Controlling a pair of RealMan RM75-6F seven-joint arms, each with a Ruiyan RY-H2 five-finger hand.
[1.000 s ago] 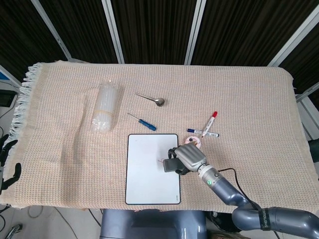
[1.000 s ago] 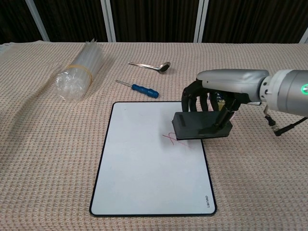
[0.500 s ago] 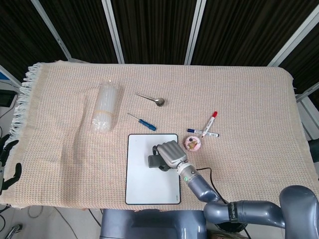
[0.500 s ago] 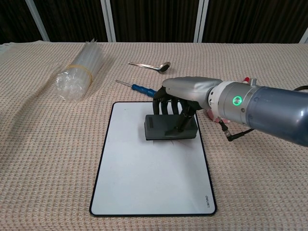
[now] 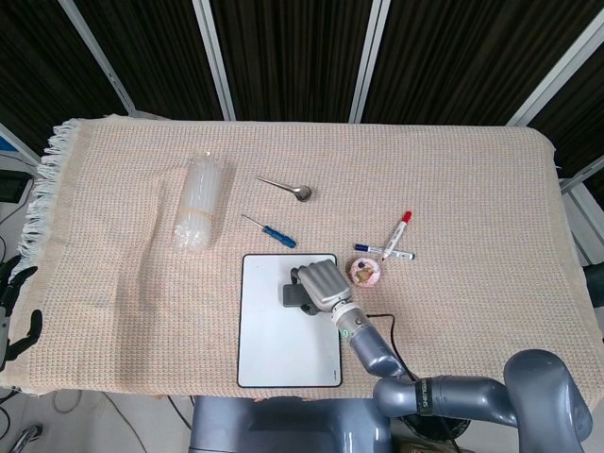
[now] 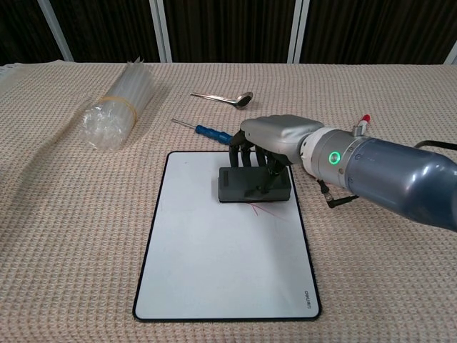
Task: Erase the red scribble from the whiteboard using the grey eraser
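Note:
The white whiteboard (image 6: 214, 264) (image 5: 274, 344) lies on the cloth near the front edge. My right hand (image 6: 271, 143) (image 5: 321, 283) holds the grey eraser (image 6: 246, 187) (image 5: 289, 296) flat on the board's upper right part. Faint red strokes of the scribble (image 6: 265, 210) show just below the eraser in the chest view; the hand hides them in the head view. Only a dark bit of my left hand (image 5: 11, 302) peeks in at the left edge of the head view, too little to tell how it lies.
A blue-handled screwdriver (image 6: 207, 131) and a spoon (image 6: 225, 97) lie behind the board. A banded bundle of clear plastic lies at the left. Markers (image 5: 394, 234) and a small pink round thing (image 5: 364, 272) sit right of the board.
My right hand swept the eraser left across the board over the scribble, then drew it slightly up. Most of the red scribble is gone; thin strokes now show below the eraser.

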